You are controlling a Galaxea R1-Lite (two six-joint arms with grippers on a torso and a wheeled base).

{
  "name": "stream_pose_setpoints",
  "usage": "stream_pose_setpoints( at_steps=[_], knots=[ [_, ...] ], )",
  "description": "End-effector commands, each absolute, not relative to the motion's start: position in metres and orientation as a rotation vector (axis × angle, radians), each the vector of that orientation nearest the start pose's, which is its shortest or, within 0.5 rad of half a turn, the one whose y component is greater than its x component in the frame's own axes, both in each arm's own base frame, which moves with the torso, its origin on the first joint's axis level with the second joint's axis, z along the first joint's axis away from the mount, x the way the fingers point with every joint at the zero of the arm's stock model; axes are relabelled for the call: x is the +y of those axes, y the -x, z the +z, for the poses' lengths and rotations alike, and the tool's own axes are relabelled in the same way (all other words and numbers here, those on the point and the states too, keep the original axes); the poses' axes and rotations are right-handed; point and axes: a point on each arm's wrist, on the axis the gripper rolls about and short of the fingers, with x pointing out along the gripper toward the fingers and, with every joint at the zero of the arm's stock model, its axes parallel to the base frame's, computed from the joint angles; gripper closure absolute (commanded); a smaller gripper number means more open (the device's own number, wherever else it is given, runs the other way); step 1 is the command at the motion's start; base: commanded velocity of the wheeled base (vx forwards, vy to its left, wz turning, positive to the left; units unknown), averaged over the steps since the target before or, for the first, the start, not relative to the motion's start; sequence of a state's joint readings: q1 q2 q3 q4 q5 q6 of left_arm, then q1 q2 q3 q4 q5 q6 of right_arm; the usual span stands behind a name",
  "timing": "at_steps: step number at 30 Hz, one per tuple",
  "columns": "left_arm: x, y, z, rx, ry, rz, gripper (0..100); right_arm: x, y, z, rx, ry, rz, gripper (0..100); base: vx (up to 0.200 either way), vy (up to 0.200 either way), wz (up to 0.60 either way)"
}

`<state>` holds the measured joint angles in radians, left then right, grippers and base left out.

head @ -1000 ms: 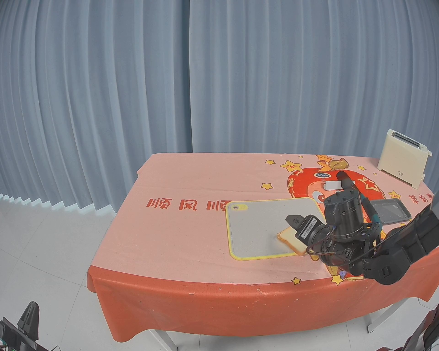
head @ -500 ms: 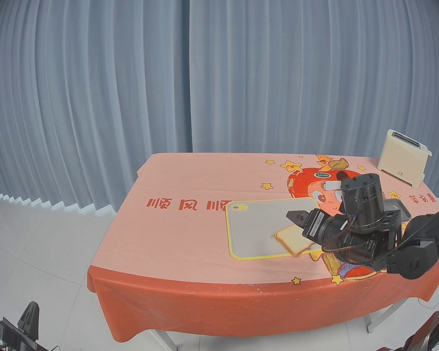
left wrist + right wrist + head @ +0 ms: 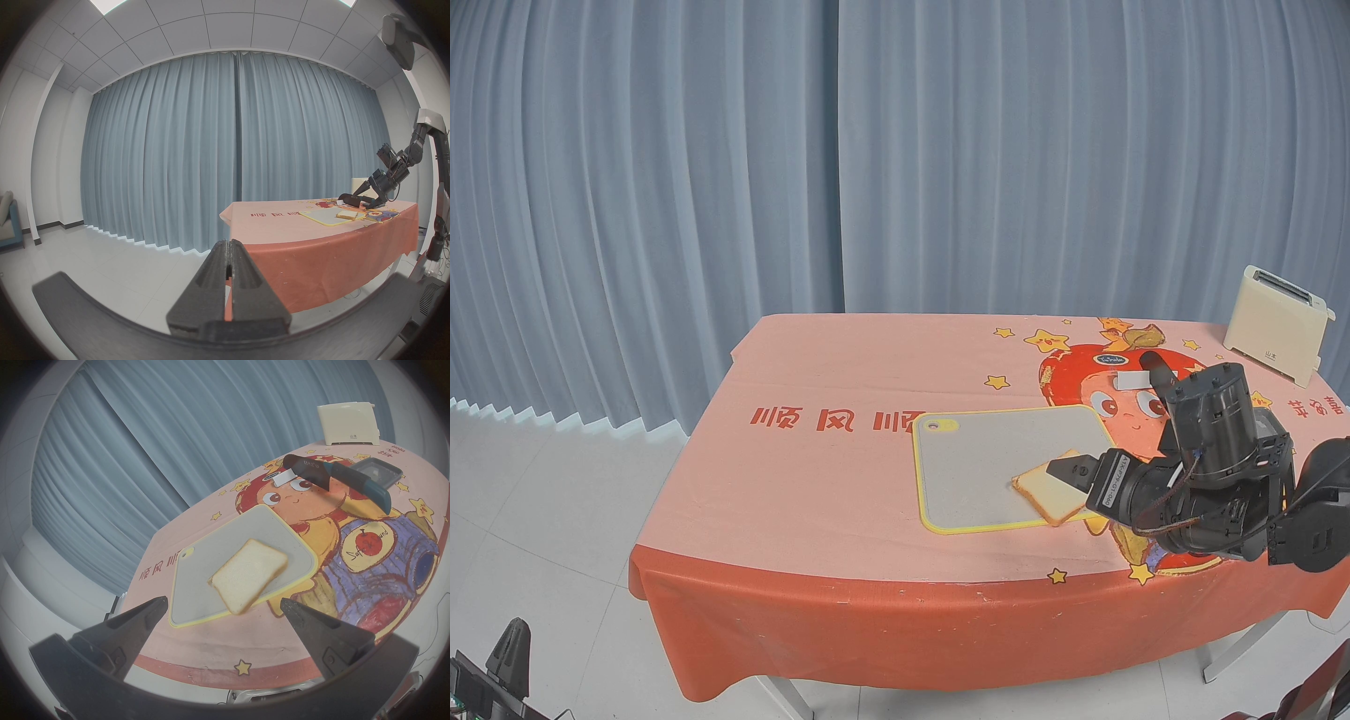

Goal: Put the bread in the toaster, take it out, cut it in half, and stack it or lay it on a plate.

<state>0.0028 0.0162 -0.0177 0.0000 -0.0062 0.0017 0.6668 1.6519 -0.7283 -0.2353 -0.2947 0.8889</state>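
The right gripper (image 3: 221,603) hangs low at the cutting board's (image 3: 984,459) near right corner, jaws spread wide (forearm angling in from the right). The left gripper (image 3: 229,255), jaws pressed together, hangs well left of the board, below its level.

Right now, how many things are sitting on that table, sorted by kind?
Slice of bread: 1
Cutting board: 1
Knife: 1
Toaster: 1
Dark tray: 1
Small white card: 1
Total: 6
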Motion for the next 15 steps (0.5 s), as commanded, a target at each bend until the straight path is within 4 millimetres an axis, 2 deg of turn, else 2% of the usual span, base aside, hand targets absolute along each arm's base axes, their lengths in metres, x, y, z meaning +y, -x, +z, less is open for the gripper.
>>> stream_pose_setpoints(
  at_steps=[1,7,15],
  knots=[
    [0.0,0.023,0.075,0.0,-0.002,-0.003,100,0.165,-0.217,0.133,0.739,-0.519,0.058,0,0.0,0.0,0.0],
    [0.0,0.023,0.075,0.0,-0.002,-0.003,100,0.173,-0.226,0.119,0.787,-0.504,0.063,0,0.0,0.0,0.0],
    [0.0,0.023,0.075,0.0,-0.002,-0.003,100,0.18,-0.24,0.113,0.791,-0.502,0.048,0,0.0,0.0,0.0]
  ],
)
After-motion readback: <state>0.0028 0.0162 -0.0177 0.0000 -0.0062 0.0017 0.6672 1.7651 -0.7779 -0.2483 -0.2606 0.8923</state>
